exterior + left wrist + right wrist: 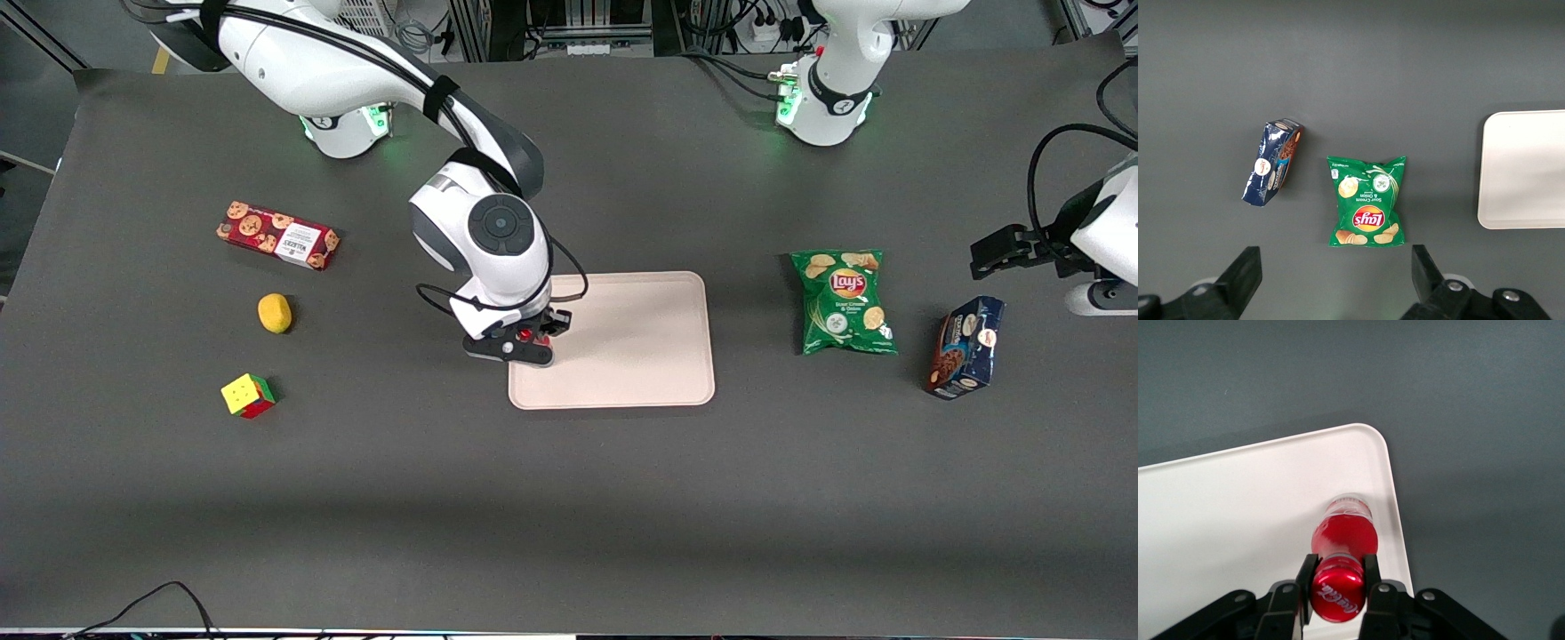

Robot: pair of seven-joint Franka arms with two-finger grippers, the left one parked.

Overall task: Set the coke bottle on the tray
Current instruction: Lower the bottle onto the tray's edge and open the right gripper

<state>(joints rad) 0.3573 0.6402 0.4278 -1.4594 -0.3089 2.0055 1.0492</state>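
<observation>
Dark grey matting covers the table (569, 498) you are working over. Your gripper (531, 339) hangs above the tray (640, 356), at the end nearest the working arm, its fingers (1373, 587) closed on the red cap of the coke bottle (1343, 533). The bottle stands upright with its base at or just above the tray surface, close to a rounded corner. Toward the working arm's end lie a cookie box (278, 235), a yellow lump (275, 313) and a puzzle cube (248, 396). Toward the parked arm's end lie a green chip bag (843, 300) and a blue box (966, 346).
</observation>
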